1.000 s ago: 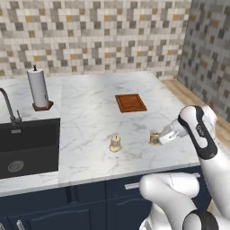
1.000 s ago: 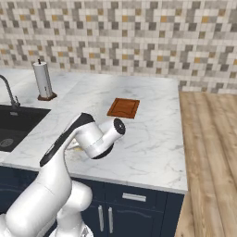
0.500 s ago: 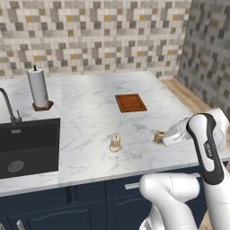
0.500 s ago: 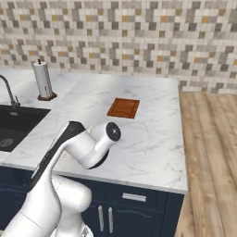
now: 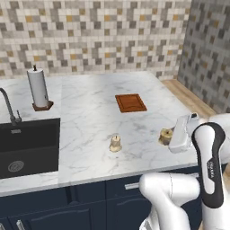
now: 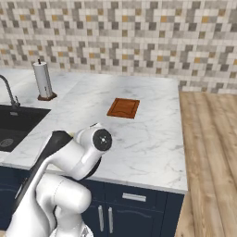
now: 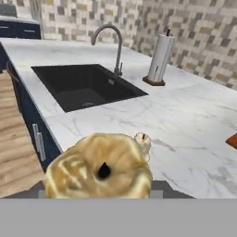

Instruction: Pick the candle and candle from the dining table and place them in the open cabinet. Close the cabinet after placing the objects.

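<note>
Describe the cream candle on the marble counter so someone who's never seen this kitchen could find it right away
Start at the white marble dining table with the black sink set into its left end. The pale cream candle stands alone near the front edge, between the sink and the gripper. It is taller and paler than the squat golden-tan candle in the gripper, and tiny beside the paper-towel roll at the back.

Apart from the small FRANKA mark on the robot arm, no readable text, label, brand, number or sign appears on any surface or object in these rendered kitchen views.
</note>
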Controlling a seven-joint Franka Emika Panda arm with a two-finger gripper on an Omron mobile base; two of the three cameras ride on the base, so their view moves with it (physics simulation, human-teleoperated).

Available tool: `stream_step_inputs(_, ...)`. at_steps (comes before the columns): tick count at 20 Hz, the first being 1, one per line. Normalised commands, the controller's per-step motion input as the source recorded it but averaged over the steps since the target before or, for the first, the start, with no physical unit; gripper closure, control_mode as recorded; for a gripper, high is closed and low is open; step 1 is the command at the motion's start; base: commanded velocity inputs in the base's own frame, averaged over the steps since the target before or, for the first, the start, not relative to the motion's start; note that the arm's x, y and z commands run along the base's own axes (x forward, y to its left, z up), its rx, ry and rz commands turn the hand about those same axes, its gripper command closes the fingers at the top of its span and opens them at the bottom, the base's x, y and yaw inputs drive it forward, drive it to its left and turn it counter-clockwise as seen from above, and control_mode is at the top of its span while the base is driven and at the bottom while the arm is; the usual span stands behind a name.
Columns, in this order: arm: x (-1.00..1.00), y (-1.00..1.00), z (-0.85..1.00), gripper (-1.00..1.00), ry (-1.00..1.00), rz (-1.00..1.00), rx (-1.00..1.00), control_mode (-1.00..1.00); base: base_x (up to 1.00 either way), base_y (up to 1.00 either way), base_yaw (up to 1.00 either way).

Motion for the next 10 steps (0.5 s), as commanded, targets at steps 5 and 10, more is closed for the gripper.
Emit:
stream_step_inputs(5,-0.11,0.32,0.04,1.00,-0.07,0.00,-0.28,-1.00,0.00,0.00,0.00)
stream_step_inputs(10,-0.01,0.26,0.00,1.00,-0.01,0.00,-0.13,-1.00,0.00,0.00,0.00)
